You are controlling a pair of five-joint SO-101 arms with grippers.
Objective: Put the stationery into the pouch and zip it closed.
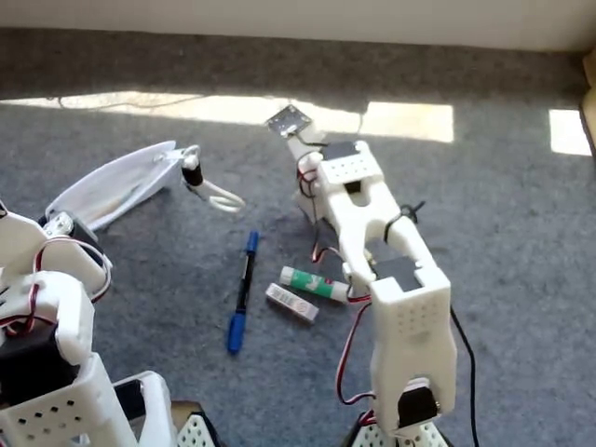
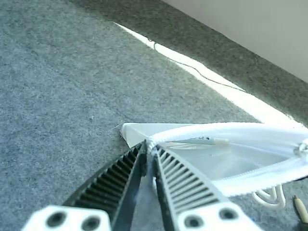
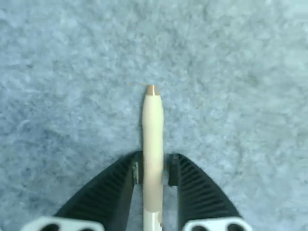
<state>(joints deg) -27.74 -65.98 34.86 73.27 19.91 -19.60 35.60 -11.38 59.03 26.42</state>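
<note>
My left gripper pinches the pouch by its corner, mouth open on the carpet; the right gripper is clamped on a pencil. I'm mid-loading: next I must steer its tip into that opening. The pen, glue and eraser wait nearby.

Grey carpet covers the floor; bright sunlight patches lie along the pale wall.

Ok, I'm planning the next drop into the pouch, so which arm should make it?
Right. The right gripper is shut on a pen; the left gripper pinches the pouch at its corner, probably steadying its open mouth.
</note>
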